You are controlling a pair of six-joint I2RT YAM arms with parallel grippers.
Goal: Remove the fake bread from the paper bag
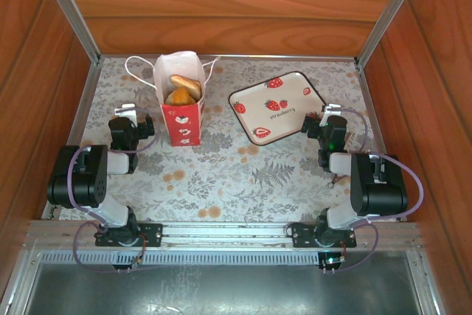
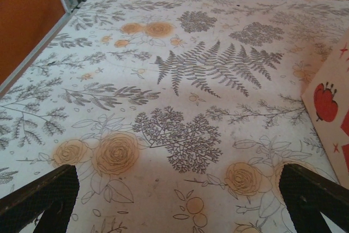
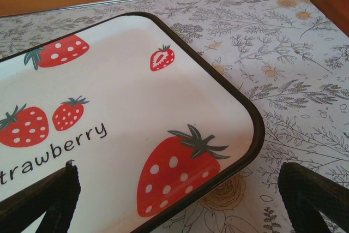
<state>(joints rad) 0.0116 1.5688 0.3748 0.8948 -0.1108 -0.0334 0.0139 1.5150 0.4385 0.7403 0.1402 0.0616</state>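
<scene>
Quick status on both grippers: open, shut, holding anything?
Left gripper: open, holding nothing, above the table.
Right gripper: open, holding nothing, above the strawberry tray.

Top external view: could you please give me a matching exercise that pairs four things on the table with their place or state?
Things:
1. fake bread
2. paper bag
3. strawberry tray
4. left claw

Places or states:
A. lying flat, right of the bag
B. open, left of the bag and nearer the arm bases
C. standing upright, far left of centre
D. inside the bag's open top

Pairs: 1-D, 2-C, 3-A, 4-B
</scene>
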